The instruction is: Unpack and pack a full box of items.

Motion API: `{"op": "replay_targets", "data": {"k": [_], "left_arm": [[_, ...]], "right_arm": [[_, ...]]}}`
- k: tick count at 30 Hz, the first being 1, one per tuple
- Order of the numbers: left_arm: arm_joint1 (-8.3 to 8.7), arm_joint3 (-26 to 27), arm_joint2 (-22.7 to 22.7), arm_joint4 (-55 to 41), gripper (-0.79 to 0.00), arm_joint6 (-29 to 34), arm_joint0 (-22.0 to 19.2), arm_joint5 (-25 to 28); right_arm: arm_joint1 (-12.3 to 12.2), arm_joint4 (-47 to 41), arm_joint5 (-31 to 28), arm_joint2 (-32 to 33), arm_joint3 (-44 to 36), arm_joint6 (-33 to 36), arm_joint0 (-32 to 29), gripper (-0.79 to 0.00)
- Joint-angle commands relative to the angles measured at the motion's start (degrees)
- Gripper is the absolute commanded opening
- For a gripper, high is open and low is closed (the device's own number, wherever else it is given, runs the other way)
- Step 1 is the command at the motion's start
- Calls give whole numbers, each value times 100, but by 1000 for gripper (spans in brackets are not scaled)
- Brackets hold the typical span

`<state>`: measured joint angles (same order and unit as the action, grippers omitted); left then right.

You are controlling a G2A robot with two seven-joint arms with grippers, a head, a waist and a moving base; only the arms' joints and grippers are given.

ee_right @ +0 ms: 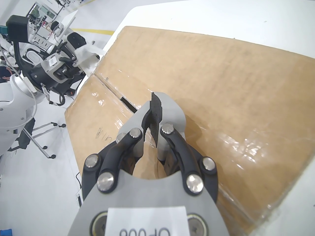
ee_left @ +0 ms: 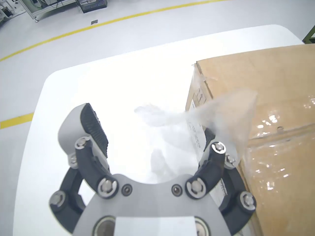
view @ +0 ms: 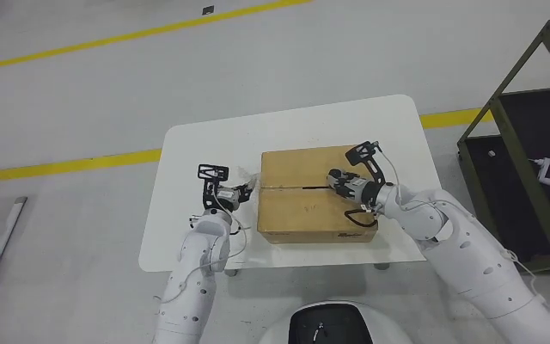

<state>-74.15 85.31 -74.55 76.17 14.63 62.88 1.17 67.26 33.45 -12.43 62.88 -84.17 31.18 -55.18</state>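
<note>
Cardboard box (view: pixel 314 193), brown, sits mid white table (view: pixel 198 146), flaps closed, with glossy clear tape along its centre seam. Left gripper (ee_left: pixel 152 133) is just beside the box's end, jaws spread wide, gripping nothing. The left wrist view shows a crumpled clear tape strip (ee_left: pixel 221 114) clinging to the finger nearest the box; from the top it's a pale blob. Right gripper (ee_right: pixel 151 116) is over the box seam, fingers closed together, nothing visible between them. The right wrist view shows a dark slit (ee_right: pixel 129 104) in that seam.

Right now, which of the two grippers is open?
The left gripper, beside the box with clear tape clinging to one finger, is open; the right gripper, over the box, is shut.
</note>
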Motion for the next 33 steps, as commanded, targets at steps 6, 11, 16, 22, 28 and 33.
{"op": "replay_targets", "data": {"k": [6,11,16,22,28,33], "left_arm": [[-23,94,67,-49,0,44,-135,56],[-59,171,226,9,0,68,-356,73],[-97,314,452,151,0,127,-603,201],[-157,416,786,341,0,210,-920,354],[-238,424,1237,608,0,224,-1179,513],[-325,363,1624,687,0,226,-1358,631]], "right_arm": [[8,8,8,25,-2,2,-9,-785],[9,-23,-4,60,-33,26,-39,-785],[2,-138,0,152,-82,32,-105,-785],[-57,-542,90,637,-236,19,-224,-785],[-181,-708,207,1431,-501,3,-467,-785],[-270,-860,293,2034,-622,50,-693,-785]]}}
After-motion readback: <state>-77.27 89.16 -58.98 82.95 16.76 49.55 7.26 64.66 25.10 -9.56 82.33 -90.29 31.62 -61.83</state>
